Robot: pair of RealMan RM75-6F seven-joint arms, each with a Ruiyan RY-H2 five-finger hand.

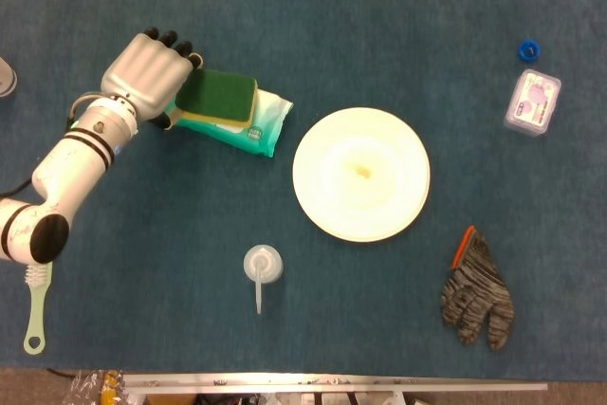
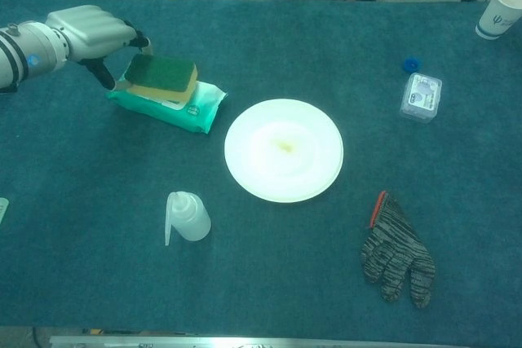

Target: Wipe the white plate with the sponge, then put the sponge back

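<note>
A green-topped sponge (image 1: pixel 218 97) (image 2: pixel 163 76) lies on a teal pack of wipes (image 1: pixel 264 126) (image 2: pixel 198 109) left of the white plate (image 1: pixel 332 192) (image 2: pixel 261 169). My left hand (image 1: pixel 145 73) (image 2: pixel 88 27) grips the sponge's left end, fingers at its far side and thumb at its near side. In the chest view the sponge sits slightly raised off the pack. The plate lies flat at the table's middle with a small yellow spot at its centre. My right hand shows in neither view.
A clear squeeze bottle (image 1: pixel 262 265) (image 2: pixel 188 217) lies in front of the plate's left side. A striped work glove (image 1: pixel 477 293) lies front right. A small plastic box (image 1: pixel 532 102), a blue cap (image 1: pixel 528 49) and a paper cup (image 2: pixel 499 11) sit far right. A brush handle (image 1: pixel 36 315) lies front left.
</note>
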